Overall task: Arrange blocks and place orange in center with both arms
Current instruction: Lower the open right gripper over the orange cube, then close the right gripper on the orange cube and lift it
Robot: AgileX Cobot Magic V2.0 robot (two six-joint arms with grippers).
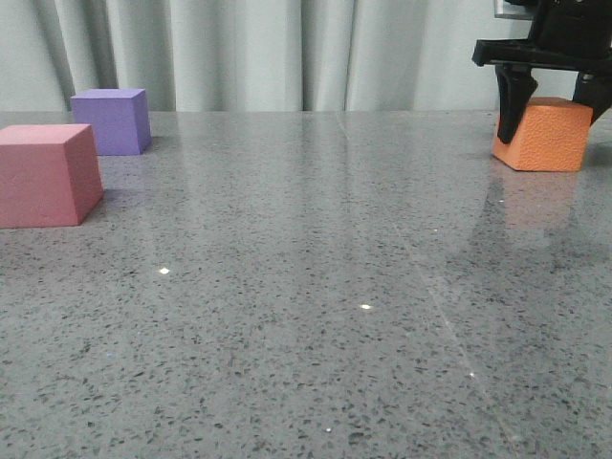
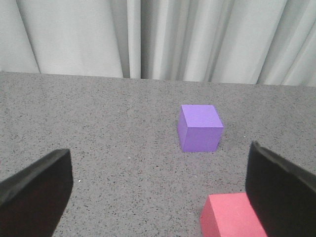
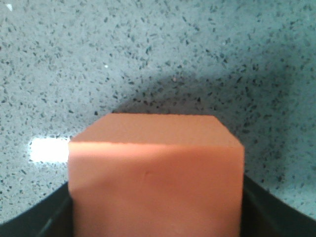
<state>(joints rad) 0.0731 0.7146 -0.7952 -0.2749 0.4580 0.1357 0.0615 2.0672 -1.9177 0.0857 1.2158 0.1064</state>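
Right jaws (image 1: 555, 113) straddling orange cube (image 1: 545, 134), pinch uncertain; left jaws (image 2: 158, 192) spread high above the table

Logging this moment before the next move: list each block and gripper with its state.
Orange block: on the table at the right, between the right gripper's fingers.
Pink block: resting on the table at the left, untouched.
Purple block: resting behind the pink one, untouched.
Right gripper: straddling the orange block; grip cannot be told.
Left gripper: open, holding nothing.
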